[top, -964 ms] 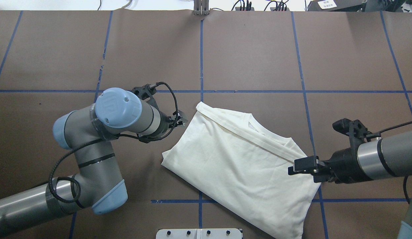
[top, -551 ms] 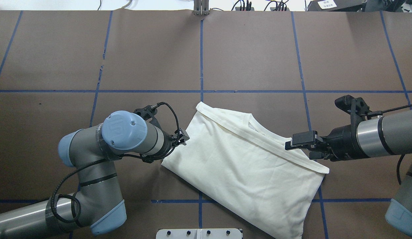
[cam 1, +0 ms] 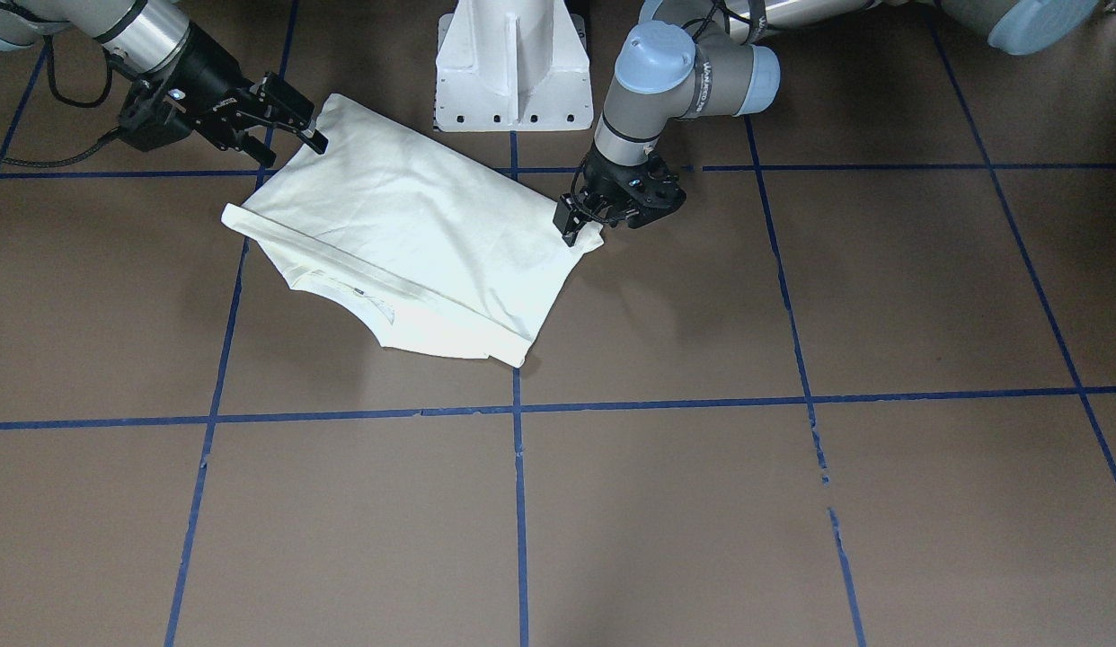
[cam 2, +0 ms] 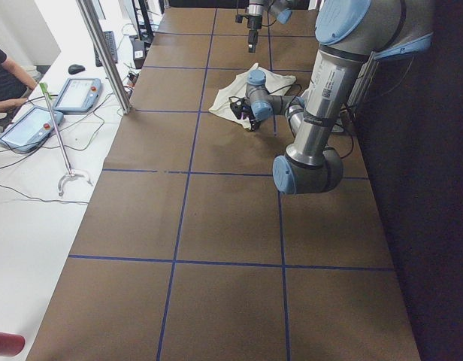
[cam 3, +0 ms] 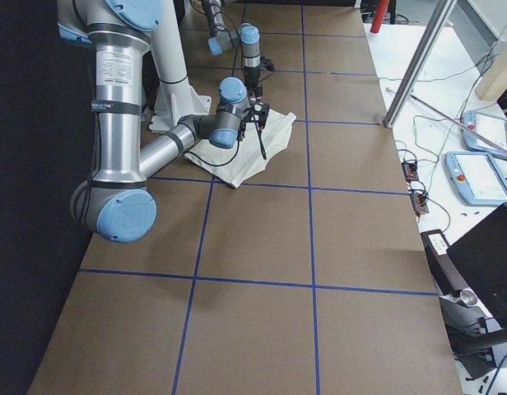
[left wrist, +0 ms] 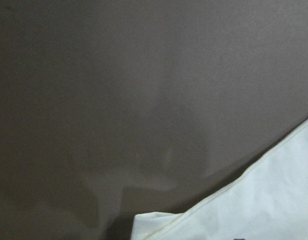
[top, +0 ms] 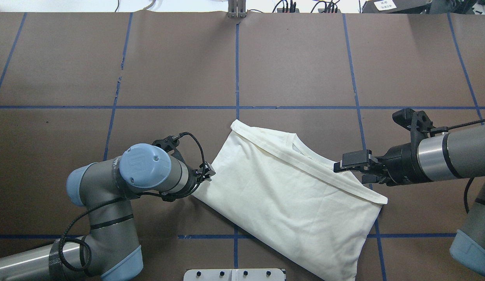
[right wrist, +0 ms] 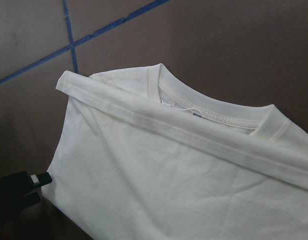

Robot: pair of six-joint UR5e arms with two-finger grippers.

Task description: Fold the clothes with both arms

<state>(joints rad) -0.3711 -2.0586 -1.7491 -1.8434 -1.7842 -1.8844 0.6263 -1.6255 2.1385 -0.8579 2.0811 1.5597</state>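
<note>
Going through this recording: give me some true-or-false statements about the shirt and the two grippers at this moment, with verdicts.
1. The shirt lies print side up. False: the side facing up is plain.
2. The left gripper is at a corner of the shirt. True.
3. The right gripper holds the shirt lifted in the air. False: the shirt lies flat on the table, and the gripper is open at its edge.
4. The neckline is in view. True.
5. The shirt lies square to the blue tape lines. False: it lies at an angle to them.
</note>
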